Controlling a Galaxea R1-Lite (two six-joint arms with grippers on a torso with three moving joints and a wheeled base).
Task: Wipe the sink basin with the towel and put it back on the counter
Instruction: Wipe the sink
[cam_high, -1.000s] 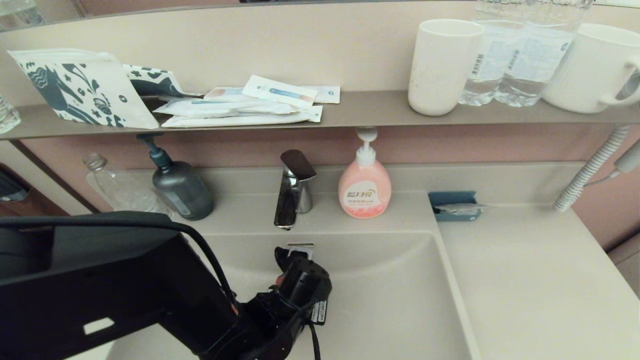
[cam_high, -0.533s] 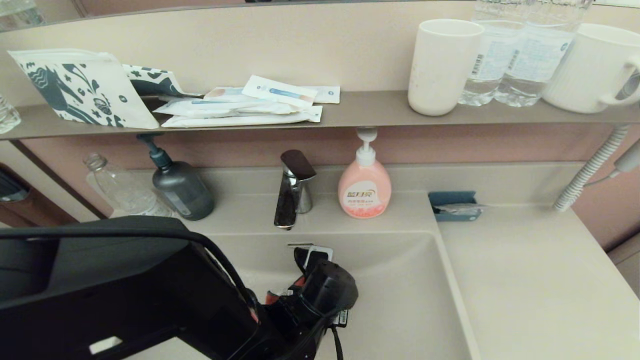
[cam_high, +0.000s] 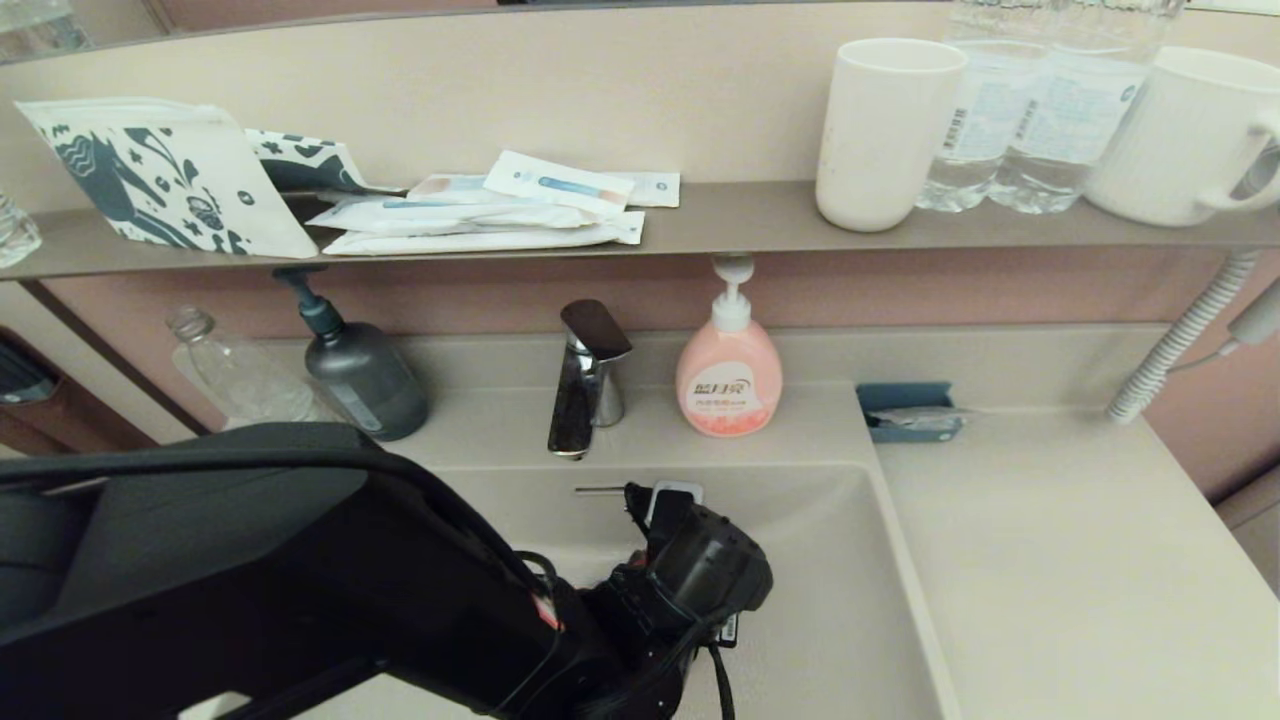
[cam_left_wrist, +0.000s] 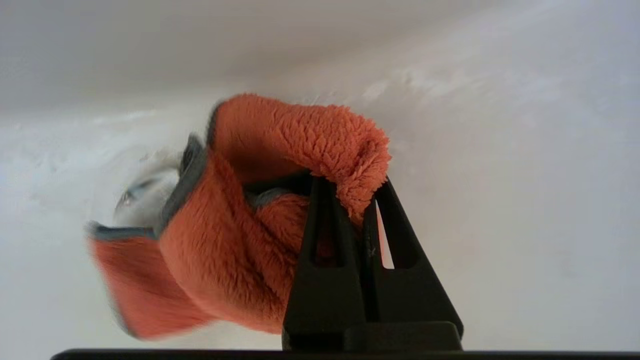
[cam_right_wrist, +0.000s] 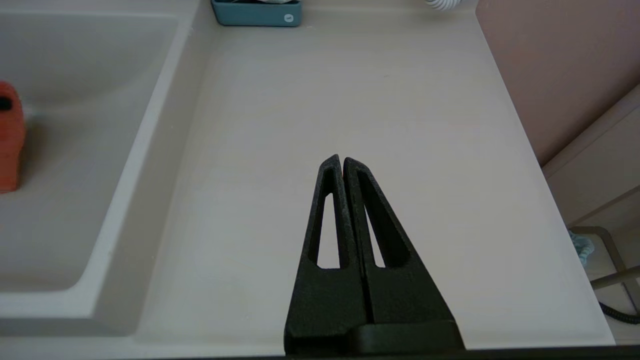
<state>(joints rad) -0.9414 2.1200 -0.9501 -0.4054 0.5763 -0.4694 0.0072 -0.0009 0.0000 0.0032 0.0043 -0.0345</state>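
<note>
My left arm (cam_high: 330, 590) reaches down into the beige sink basin (cam_high: 830, 610), and its wrist hides the towel in the head view. In the left wrist view my left gripper (cam_left_wrist: 352, 187) is shut on the orange-red fuzzy towel (cam_left_wrist: 240, 240), which is bunched and pressed against the basin floor (cam_left_wrist: 500, 175). The chrome drain plug (cam_left_wrist: 142, 192) peeks out behind the cloth. In the right wrist view the towel (cam_right_wrist: 9, 145) shows at the edge, inside the basin (cam_right_wrist: 75, 165). My right gripper (cam_right_wrist: 342, 159) hovers shut and empty over the counter (cam_right_wrist: 350, 100).
Behind the basin stand the chrome faucet (cam_high: 587, 380), a pink soap pump (cam_high: 730, 380), a dark pump bottle (cam_high: 362, 378) and a clear bottle (cam_high: 240, 378). A teal tray (cam_high: 910, 410) sits at the counter's back. The grey-brown shelf (cam_high: 740, 225) above carries cups, bottles and packets.
My left arm has swept to the right across the basin with the towel in its grip. The right arm has not visibly moved.
</note>
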